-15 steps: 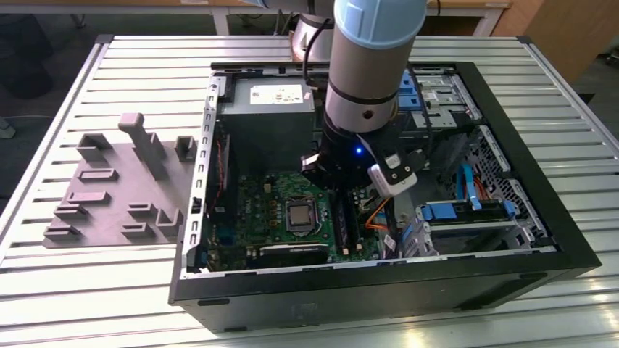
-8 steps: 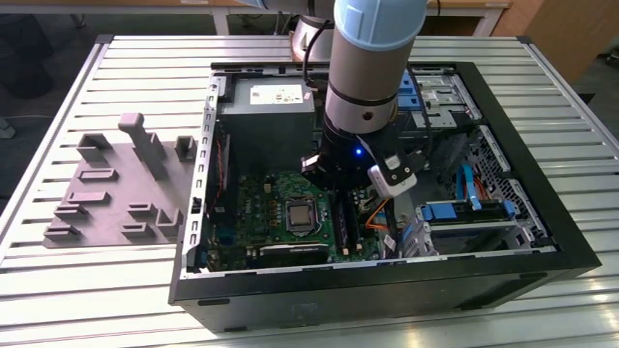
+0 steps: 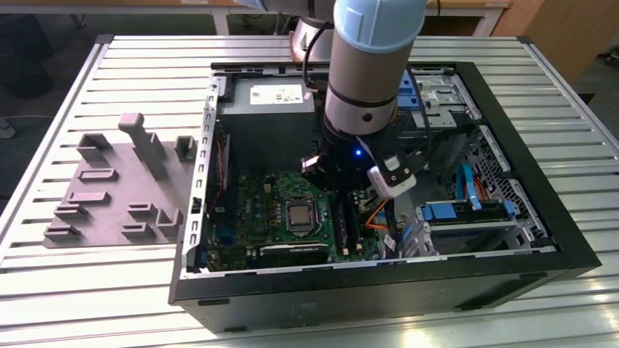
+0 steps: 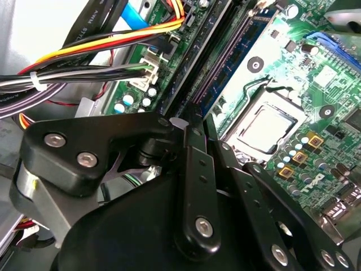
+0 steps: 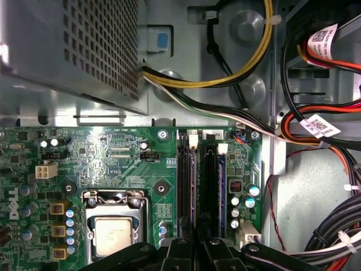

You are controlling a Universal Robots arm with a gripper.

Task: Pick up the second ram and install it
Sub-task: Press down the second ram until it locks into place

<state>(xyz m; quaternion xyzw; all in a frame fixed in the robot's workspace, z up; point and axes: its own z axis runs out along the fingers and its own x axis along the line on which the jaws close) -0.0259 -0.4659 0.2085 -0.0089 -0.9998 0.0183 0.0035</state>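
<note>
The arm stands inside the open computer case [image 3: 541, 239], its gripper [image 3: 334, 190] lowered over the motherboard [image 3: 256, 206] just beside the processor socket [image 3: 301, 215], on the side toward the exterior view's right. The exterior view alone shows the grey fixture tray [image 3: 106, 196] lying outside the case on the slatted table [image 3: 58, 283].

In the first wrist view the gripper [image 5: 196, 248] sits directly above the memory slots [image 5: 184, 186], which run alongside the processor socket [image 5: 114, 234]. The second ram [image 5: 220, 183] is a thin board standing on edge in a slot nearer the socket; whether it is fully seated cannot be told.

The second wrist view shows the gripper [image 4: 194, 127] linkage drawn together, fingers [image 4: 197, 175] closed with no visible gap over the slots [image 4: 220, 62]. Whether anything is pinched between them cannot be told. Cable bundles [image 4: 84, 51] lie beyond the slots from the socket [image 4: 265, 127].
</note>
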